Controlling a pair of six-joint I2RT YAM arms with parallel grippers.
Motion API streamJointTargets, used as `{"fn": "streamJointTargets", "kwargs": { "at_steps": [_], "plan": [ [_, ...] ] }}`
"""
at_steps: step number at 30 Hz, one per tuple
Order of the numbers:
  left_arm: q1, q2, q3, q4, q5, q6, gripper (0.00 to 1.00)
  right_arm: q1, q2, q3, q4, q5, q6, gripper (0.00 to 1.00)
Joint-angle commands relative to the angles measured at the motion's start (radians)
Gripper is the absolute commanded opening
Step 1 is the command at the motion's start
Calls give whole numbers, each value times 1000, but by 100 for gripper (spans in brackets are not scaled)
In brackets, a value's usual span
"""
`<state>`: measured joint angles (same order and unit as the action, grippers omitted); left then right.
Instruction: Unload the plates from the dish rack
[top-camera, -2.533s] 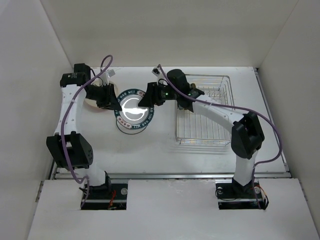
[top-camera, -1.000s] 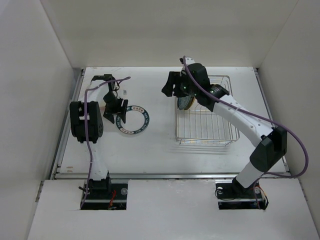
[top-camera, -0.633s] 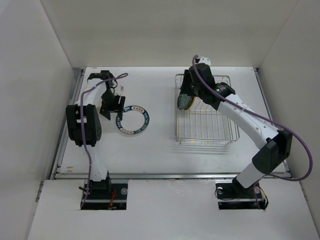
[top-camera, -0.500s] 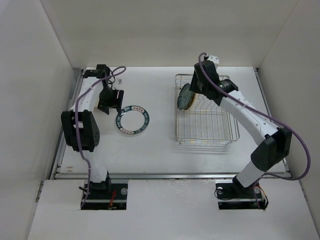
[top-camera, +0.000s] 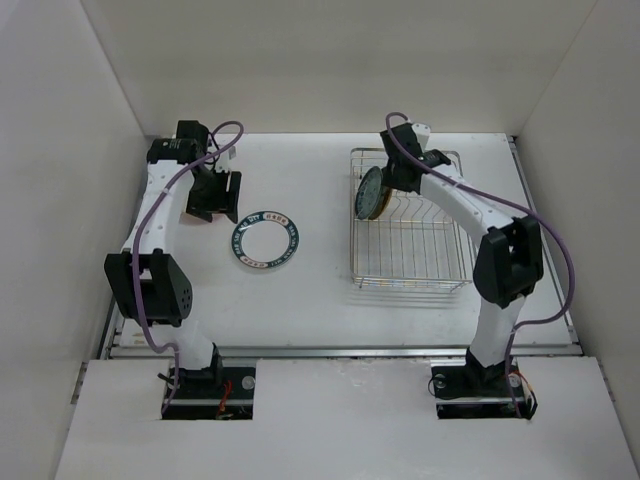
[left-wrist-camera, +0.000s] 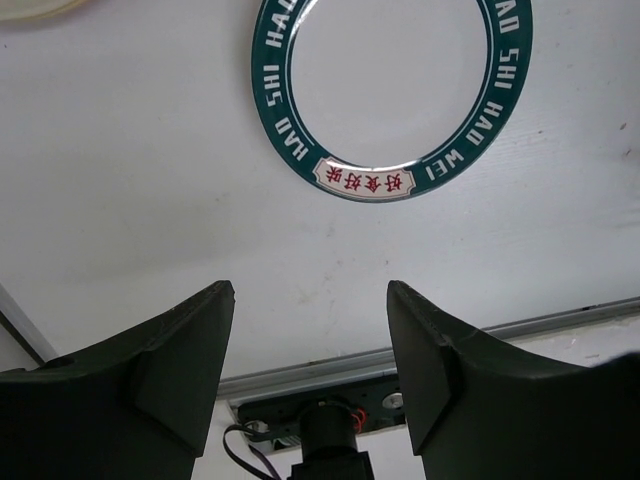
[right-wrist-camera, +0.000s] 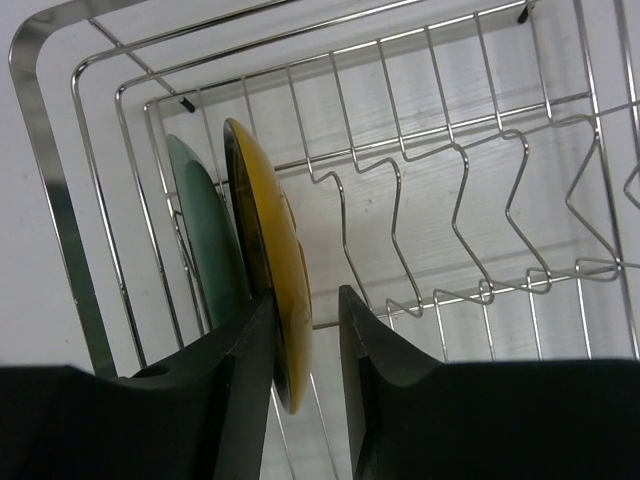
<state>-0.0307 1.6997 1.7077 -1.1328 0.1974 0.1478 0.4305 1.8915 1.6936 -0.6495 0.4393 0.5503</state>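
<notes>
The dish rack (top-camera: 410, 284) stands at the right of the table. Two plates stand upright at its far left end: an orange-yellow one (right-wrist-camera: 265, 230) and a teal one (right-wrist-camera: 205, 230) behind it. My right gripper (right-wrist-camera: 306, 298) straddles the yellow plate's rim (top-camera: 372, 193); one finger touches it and a small gap shows at the other. A white plate with a dark teal rim (top-camera: 264, 238) lies flat on the table. My left gripper (top-camera: 213, 200) hangs open just left of it, holding nothing (left-wrist-camera: 310, 290). A cream plate's edge (left-wrist-camera: 30, 8) shows beside it.
White walls close in the table on three sides. A metal rail (left-wrist-camera: 540, 322) runs along the table's near edge, with the arm bases (top-camera: 210, 380) beyond it. The rack's wavy divider wires (right-wrist-camera: 460, 200) to the right of the plates hold nothing.
My right arm swung from the white plate back to the rack, and its jaws narrowed around the yellow plate's rim. The left arm drew back toward the rear left, jaws opening.
</notes>
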Motion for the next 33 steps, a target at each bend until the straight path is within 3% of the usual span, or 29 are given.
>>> {"fn": "streamJointTargets", "kwargs": {
  "at_steps": [1, 6, 8, 9, 10, 17, 21, 27, 31, 32, 33],
  "plan": [
    [2, -52, -22, -35, 0, -1, 60, -10, 15, 46, 11, -13, 13, 35],
    [2, -52, -22, -44, 11, -1, 60, -10, 80, 46, 31, -65, 13, 28],
    [2, -52, -22, -44, 11, -1, 60, -10, 89, 46, 31, -65, 13, 19],
    [2, -52, -22, -44, 11, -1, 60, -10, 89, 46, 21, -51, 13, 6],
    [2, -63, -22, -44, 11, -1, 60, -10, 74, 46, 21, -36, 23, 1],
    [2, -74, -11, -53, 51, -1, 61, -10, -83, 78, -32, 146, -18, 0],
    [2, -83, -2, -53, 123, -1, 61, 20, -169, 159, -91, 333, -82, 0],
    [2, -104, 17, -53, 212, 18, 64, 91, -281, 229, -101, 432, -142, 0],
    [2, -135, 26, -53, 347, 64, 70, 140, -338, 102, 57, 154, -202, 0],
    [2, -144, 26, -53, 378, 73, 72, 151, -338, 62, 101, -57, -213, 0],
    [2, -144, 26, -53, 407, 94, 72, 151, -338, -15, 193, -158, -213, 0]
  ]
}}
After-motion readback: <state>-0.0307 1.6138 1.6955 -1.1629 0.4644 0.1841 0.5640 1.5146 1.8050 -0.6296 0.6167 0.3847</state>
